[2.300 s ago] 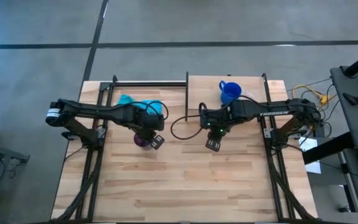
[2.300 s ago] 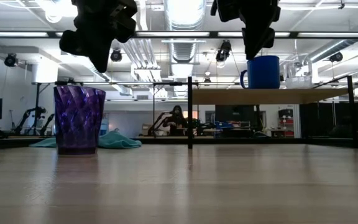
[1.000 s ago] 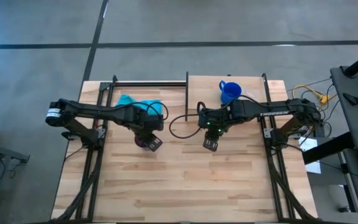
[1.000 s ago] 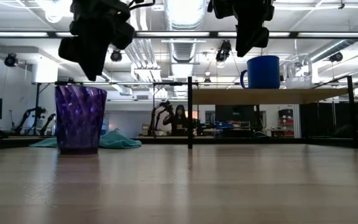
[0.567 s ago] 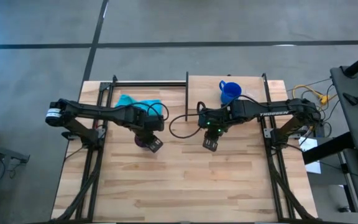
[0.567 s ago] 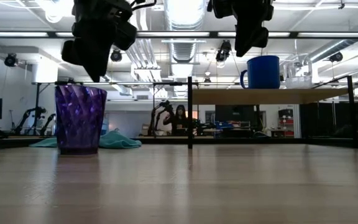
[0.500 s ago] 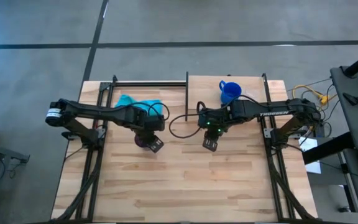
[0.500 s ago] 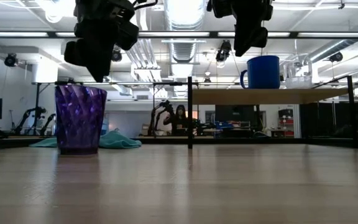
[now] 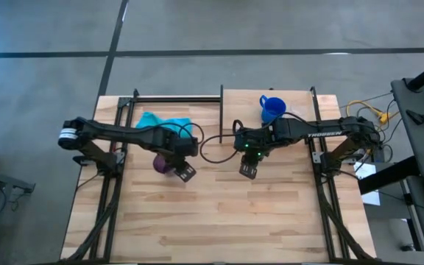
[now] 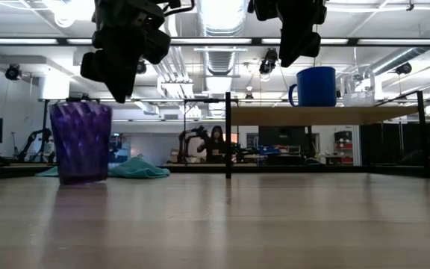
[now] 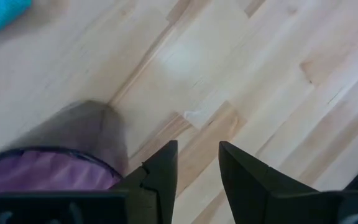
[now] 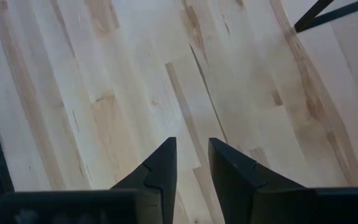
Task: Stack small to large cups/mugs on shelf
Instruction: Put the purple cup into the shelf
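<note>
Purple tumbler (image 9: 162, 163) just beside, outside, open left gripper (image 9: 185, 173).

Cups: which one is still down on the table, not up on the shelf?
The purple ribbed tumbler; the bright blue handled mug already stands on the light-wood shelf.

The left gripper (image 11: 196, 163) hangs over the wooden tabletop (image 11: 260, 68), fingers parted with nothing between them. The purple tumbler (image 11: 48, 163) stands just beside one finger. A teal cloth (image 11: 2, 11) shows at the frame corner.

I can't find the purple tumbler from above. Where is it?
The tumbler stands on the table's left half, in front of the teal cloth, partly under the left gripper.
</note>
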`<control>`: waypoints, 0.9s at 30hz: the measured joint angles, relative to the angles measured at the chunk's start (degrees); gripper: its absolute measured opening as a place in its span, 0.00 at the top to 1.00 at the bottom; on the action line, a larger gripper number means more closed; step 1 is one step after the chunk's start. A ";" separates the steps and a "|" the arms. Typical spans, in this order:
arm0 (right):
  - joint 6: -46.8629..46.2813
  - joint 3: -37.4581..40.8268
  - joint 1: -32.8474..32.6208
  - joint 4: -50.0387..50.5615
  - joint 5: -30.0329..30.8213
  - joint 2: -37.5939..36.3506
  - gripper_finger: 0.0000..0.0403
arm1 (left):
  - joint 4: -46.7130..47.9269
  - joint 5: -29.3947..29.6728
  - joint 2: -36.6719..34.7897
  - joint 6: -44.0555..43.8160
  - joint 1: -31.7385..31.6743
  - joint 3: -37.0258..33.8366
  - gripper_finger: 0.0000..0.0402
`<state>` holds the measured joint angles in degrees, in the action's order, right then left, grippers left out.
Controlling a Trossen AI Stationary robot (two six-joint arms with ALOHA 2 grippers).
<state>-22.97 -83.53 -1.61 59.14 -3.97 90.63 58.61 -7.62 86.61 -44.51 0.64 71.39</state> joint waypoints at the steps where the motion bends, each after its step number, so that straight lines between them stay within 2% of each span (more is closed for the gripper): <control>1: -0.01 0.00 0.00 0.01 0.00 0.00 0.78 | -0.06 0.00 -0.20 0.00 0.00 -0.02 0.75; 9: -0.01 0.00 0.00 -0.12 0.00 0.00 0.79 | 1.51 0.13 -0.96 0.35 0.02 0.65 0.75; 17: -0.01 0.00 0.00 -0.29 0.00 0.00 0.78 | 12.72 0.83 -1.43 0.42 -0.02 0.94 0.75; 21: -0.01 0.00 0.00 -0.61 0.00 0.00 0.79 | 12.98 0.92 -2.15 0.42 -0.02 0.74 0.75; 27: -0.01 0.00 0.00 -1.34 0.00 0.00 0.80 | 12.91 5.22 -2.17 0.47 -0.02 0.35 0.75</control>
<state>-22.98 -83.53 -1.61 57.80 -3.97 90.63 71.52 -2.39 84.44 -44.04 0.62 71.74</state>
